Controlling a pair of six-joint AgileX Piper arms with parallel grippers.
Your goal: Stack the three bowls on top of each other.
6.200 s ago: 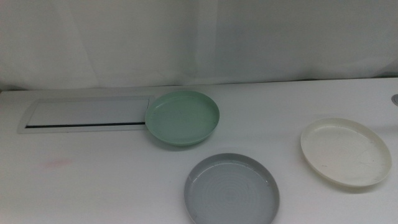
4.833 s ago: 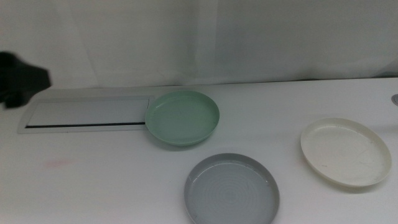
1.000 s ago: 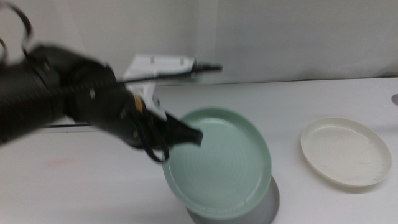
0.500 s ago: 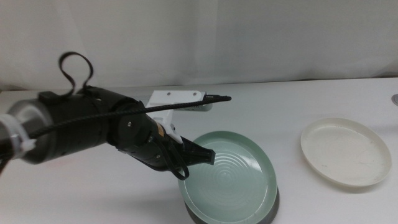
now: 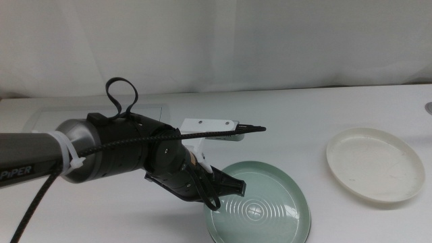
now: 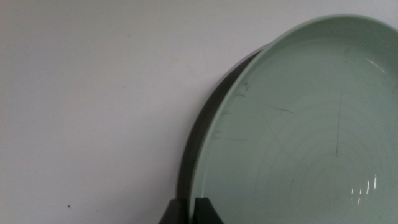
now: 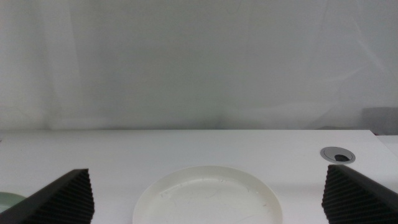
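My left gripper (image 5: 217, 196) is shut on the near-left rim of the mint green bowl (image 5: 260, 202). The bowl sits low at the table's front middle, over the grey bowl. In the left wrist view the jaws (image 6: 189, 211) pinch the green bowl's (image 6: 298, 124) rim, and the grey bowl's dark rim (image 6: 196, 137) shows just under it, slightly offset. The cream-white bowl (image 5: 374, 165) lies alone at the right. My right gripper (image 7: 205, 183) is open, off the middle view, facing the cream bowl (image 7: 186, 199).
A flat white panel with a dark slot (image 5: 67, 115) lies at the back left, partly behind the left arm. A round cable hole (image 5: 428, 106) is at the table's right edge and also shows in the right wrist view (image 7: 337, 154). A white curtain backs the table.
The left arm came in, took the green bowl from the back and carried it forward over the grey bowl. In the last second it lowered and levelled it there.
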